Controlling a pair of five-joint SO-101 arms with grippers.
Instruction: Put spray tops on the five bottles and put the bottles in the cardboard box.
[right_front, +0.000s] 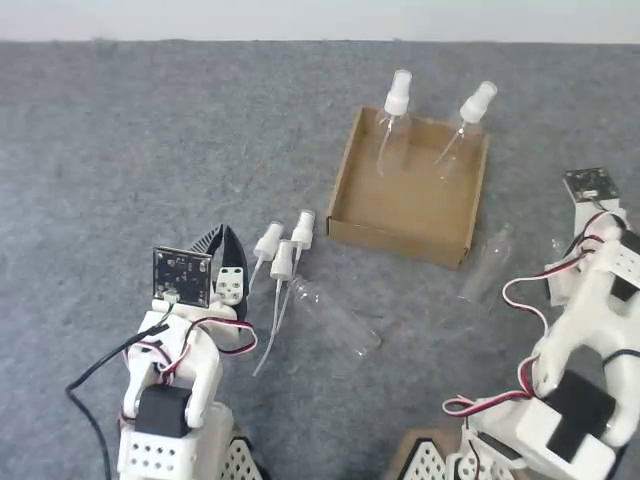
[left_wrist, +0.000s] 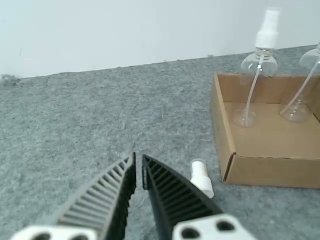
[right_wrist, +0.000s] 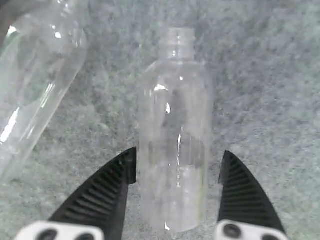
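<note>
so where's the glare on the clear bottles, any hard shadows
Right wrist view: small white highlights on the uncapped bottle between the open jaws, longer streaks on the bottle beside it. Left wrist view: faint shine on a capped bottle in the cardboard box. High view: even light, only soft shadows by the box.

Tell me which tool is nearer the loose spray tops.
Left. The left tool sits just beside the spray tops; the right tool is far off, open around a capless bottle.

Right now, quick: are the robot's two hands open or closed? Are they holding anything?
Left gripper: closed, holding nothing.
Right gripper: open, straddling a capless bottle, not gripping it.
</note>
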